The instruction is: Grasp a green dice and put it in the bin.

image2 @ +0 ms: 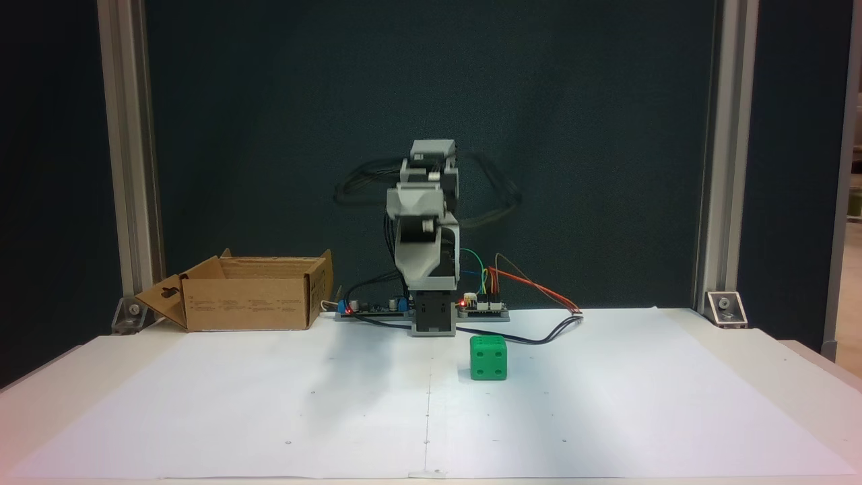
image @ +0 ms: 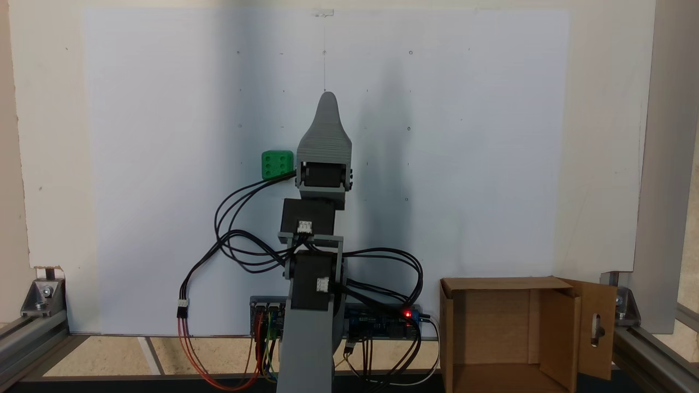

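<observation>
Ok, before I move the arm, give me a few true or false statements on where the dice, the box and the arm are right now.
1. The green dice sits on the white paper, apart from the arm. True.
2. The dice is already inside the cardboard box. False: the box looks empty, and the dice is out on the paper.
3. The arm is holding the dice off the table. False: the arm is folded up above its base, and the dice rests on the paper.
4. One box flap has a slot-shaped cutout. True.
5. A red light glows on the board by the arm's base. True.
</observation>
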